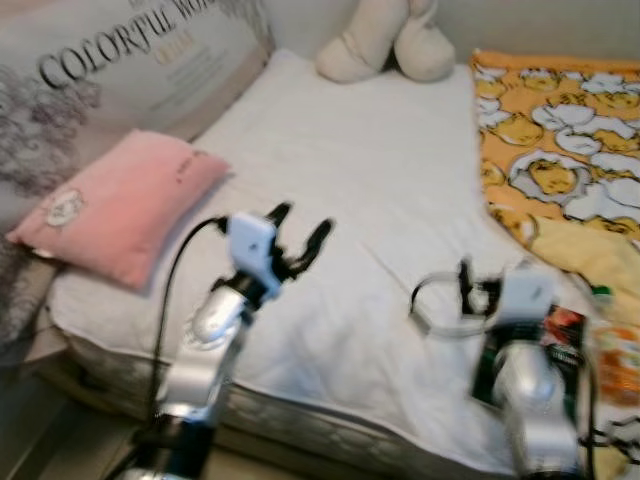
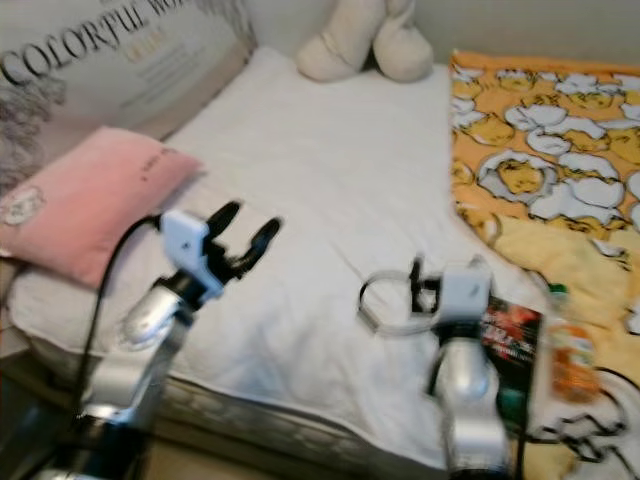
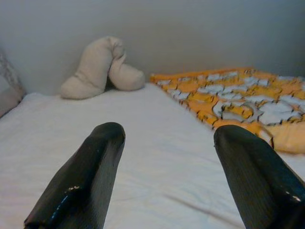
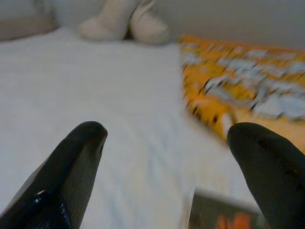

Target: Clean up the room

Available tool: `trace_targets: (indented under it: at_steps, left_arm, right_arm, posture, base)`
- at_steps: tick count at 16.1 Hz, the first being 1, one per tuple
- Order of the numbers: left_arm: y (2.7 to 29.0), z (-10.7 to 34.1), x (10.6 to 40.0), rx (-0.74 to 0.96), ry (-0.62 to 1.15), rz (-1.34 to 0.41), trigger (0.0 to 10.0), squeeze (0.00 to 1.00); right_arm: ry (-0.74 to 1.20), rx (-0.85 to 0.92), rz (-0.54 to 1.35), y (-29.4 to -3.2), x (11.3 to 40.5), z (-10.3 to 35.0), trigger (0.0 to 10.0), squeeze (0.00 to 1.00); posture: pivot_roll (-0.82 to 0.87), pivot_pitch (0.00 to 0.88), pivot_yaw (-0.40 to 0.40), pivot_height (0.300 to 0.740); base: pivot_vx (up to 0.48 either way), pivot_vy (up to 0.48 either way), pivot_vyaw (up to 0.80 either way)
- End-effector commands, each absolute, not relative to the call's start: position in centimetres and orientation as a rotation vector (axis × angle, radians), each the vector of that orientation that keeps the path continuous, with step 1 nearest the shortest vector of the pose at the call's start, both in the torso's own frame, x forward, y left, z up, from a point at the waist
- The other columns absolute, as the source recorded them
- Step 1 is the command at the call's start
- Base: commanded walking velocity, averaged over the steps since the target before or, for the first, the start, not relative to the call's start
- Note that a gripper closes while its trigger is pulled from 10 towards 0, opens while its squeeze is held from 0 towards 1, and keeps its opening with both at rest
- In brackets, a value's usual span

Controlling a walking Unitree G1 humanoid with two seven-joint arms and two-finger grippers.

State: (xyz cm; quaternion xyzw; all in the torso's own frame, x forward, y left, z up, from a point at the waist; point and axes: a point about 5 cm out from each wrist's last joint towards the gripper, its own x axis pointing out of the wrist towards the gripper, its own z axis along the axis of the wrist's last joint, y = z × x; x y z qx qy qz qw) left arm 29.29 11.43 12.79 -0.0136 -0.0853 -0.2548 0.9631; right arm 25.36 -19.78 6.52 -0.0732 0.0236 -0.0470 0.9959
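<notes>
A bed with a white sheet (image 1: 350, 170) lies before me. My left gripper (image 1: 300, 226) hovers open over the sheet's front left, beside a pink pillow (image 1: 120, 205), with nothing between its fingers (image 3: 81, 181). Over the front right part my right gripper (image 4: 167, 138) is open too, its fingers (image 4: 71, 167) wide apart and holding nothing. Under the right arm lies a dark printed packet (image 2: 510, 330), next to an orange bottle (image 2: 572, 352). A cream plush toy (image 1: 385, 40) rests at the far end by the wall. An orange duck-print blanket (image 1: 560, 140) is rumpled along the right side.
A large cushion printed with "COLORFUL" (image 1: 110, 70) leans at the back left. The mattress edge (image 1: 300, 420) runs across the front, with floor below it at the left. A black cable (image 2: 590, 430) trails at the front right corner.
</notes>
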Motion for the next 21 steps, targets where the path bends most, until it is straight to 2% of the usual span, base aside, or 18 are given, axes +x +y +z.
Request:
trace_targets:
  at_steps: [1, 4, 7, 11, 16, 21]
  left_arm:
    - [11.4, 12.8, 29.6, -0.037, -0.169, -0.517, 10.0, 0.00]
    - [11.7, 12.9, 30.1, -0.046, -0.154, -0.500, 10.0, 0.00]
    - [12.1, 12.8, 30.9, -0.065, -0.124, -0.482, 10.0, 0.00]
    - [12.0, 12.8, 31.2, -0.041, -0.109, -0.511, 10.0, 0.00]
    - [11.3, 11.6, 30.8, -0.013, -0.055, -0.574, 10.0, 0.00]
    - [11.3, 11.9, 30.7, -0.042, -0.076, -0.595, 10.0, 0.00]
  right_arm:
    - [0.002, -0.169, -0.036, -19.5, 25.0, 7.6, 10.0, 0.00]
    - [0.008, -0.182, 0.024, -19.2, 23.9, 7.3, 10.0, 0.00]
    - [0.110, -0.086, -0.081, -20.7, 23.3, 5.6, 10.0, 0.00]
    - [0.096, -0.091, -0.050, -20.8, 23.9, 6.2, 10.0, 0.00]
    - [0.030, -0.131, -0.187, -23.7, 25.3, 8.1, 10.0, 0.00]
    - [0.005, -0.132, -0.151, -21.7, 25.8, 8.3, 10.0, 0.00]
  posture:
    - [-0.16, 0.000, 0.104, 0.740]
    - [-0.16, 0.000, 0.096, 0.740]
    - [-0.16, 0.000, 0.093, 0.740]
    - [-0.16, 0.000, 0.099, 0.740]
    - [-0.17, 0.000, 0.109, 0.740]
    - [-0.17, 0.000, 0.115, 0.740]
  base:
    - [0.315, -0.274, 0.00]
    - [0.201, -0.092, 0.00]
    - [0.000, 0.000, 0.00]
    - [0.000, 0.000, 0.00]
    - [0.000, 0.000, 0.00]
    - [0.000, 0.000, -0.11]
